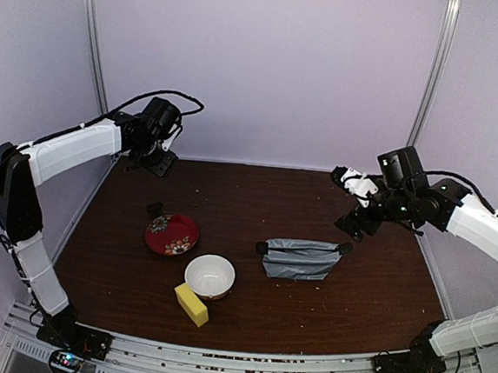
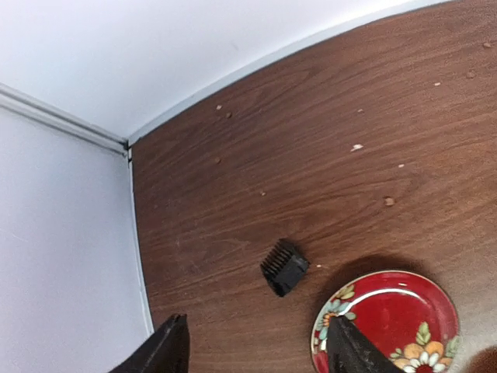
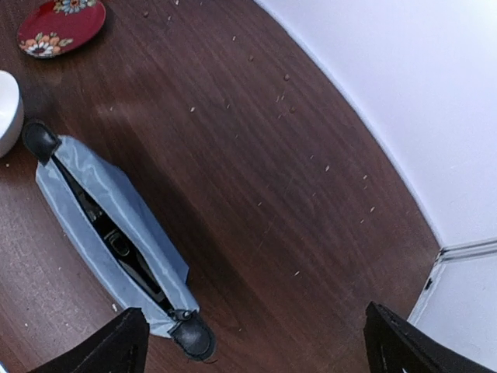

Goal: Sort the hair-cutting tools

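Observation:
A grey-blue zip pouch (image 3: 109,233) lies open on the brown table, right of middle (image 1: 302,259). Dark hair-cutting tools show through its slit, but I cannot tell which ones. A small black toothed comb piece (image 2: 285,266) lies alone near the far left, just beyond the red patterned plate (image 2: 388,318). My left gripper (image 2: 256,353) hangs open above that piece, holding nothing. Above the table right of the pouch, my right gripper (image 3: 260,350) stands wide open and empty. In the top view the left gripper (image 1: 151,159) is at the back left and the right gripper (image 1: 352,220) at the right.
The red plate (image 1: 172,234) sits left of centre with a white bowl (image 1: 210,276) and a yellow sponge (image 1: 191,304) in front of it. Pale walls close in the back and sides. Crumbs dot the wood.

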Motion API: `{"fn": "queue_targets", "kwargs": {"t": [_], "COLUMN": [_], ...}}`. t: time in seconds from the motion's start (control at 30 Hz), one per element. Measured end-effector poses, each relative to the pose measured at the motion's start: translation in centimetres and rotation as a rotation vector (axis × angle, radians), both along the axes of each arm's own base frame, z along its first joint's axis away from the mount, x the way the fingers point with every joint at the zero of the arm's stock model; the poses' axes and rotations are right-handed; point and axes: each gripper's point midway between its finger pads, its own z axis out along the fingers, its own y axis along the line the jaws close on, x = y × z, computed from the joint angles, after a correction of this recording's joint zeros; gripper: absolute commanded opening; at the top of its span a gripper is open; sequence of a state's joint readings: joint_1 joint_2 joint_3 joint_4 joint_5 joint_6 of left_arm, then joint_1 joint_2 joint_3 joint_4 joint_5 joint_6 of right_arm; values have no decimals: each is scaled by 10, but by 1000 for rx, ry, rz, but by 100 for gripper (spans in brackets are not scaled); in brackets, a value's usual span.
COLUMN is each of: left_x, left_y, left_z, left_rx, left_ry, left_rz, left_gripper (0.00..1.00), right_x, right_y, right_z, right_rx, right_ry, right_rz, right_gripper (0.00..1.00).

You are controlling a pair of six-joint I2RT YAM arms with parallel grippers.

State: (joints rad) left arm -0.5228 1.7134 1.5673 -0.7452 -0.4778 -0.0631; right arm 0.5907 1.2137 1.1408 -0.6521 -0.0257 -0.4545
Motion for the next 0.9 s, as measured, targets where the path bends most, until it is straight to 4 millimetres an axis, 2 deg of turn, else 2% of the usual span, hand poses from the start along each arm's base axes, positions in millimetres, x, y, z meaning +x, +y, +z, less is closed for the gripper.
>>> {"fn": "queue_targets", "kwargs": {"t": [0.1, 0.17, 0.27, 0.4, 0.53, 0.67, 0.9], "left_x": [16, 19, 17, 13, 13, 13, 12], "left_y": [21, 28, 32, 36, 39, 40, 40], "left_z": [-24, -43, -65, -87, -102, -114, -157], "left_rx": [26, 77, 165, 254, 297, 315, 361], "left_ry": [63, 119, 189, 261, 314, 349, 444], "left_rz": [54, 50, 10, -60, -114, -150, -177], "left_gripper": [57, 56, 57, 58, 56, 50, 49], "right_x": [-16, -28, -36, -37, -39, -41, -42], "right_y": [-1, -1, 2, 8, 13, 15, 17], "right_z": [-36, -49, -47, -37, -42, -51, -51], "right_rx": [13, 13, 41, 73, 69, 57, 52], "right_ry": [78, 108, 100, 67, 87, 116, 114], "right_rz": [39, 77, 116, 155, 194, 214, 234], "right_gripper": [88, 87, 85, 80, 77, 78, 78]}}
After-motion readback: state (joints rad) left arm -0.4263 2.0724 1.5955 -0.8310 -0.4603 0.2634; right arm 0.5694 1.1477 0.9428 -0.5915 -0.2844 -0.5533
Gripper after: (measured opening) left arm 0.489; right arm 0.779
